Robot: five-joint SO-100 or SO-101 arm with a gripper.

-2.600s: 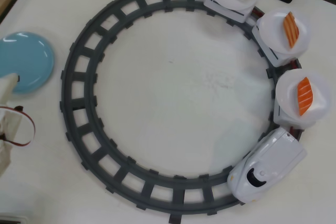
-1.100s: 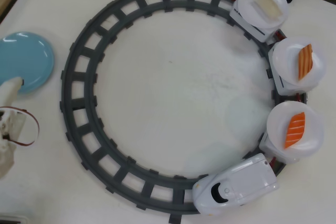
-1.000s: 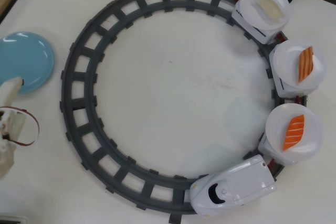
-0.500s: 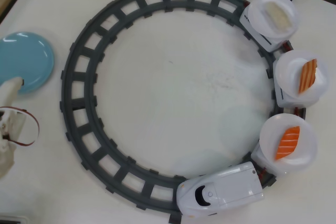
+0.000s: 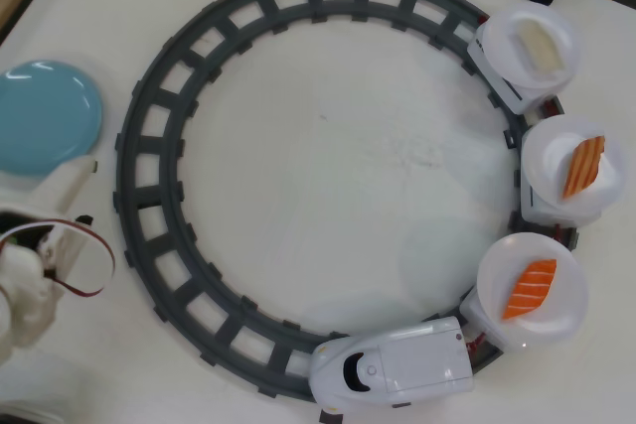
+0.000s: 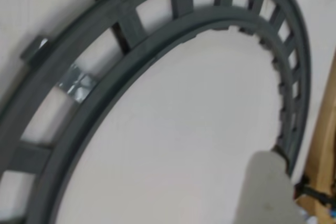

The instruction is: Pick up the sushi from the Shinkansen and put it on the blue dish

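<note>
Riding the grey track (image 5: 159,96), the train (image 5: 393,376) sits at the bottom of the overhead view, its nearest plate-car carrying the sushi (image 5: 528,288), well apart from the blue dish (image 5: 45,116), beside which the claw (image 5: 75,181) waits, its opening unclear.

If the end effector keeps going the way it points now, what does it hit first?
Probably the track. Overhead, the end effector points up-right from the left edge, beside the blue dish, with the track's left arc next in line. Its height above the table is unclear, so it might pass over.
</note>
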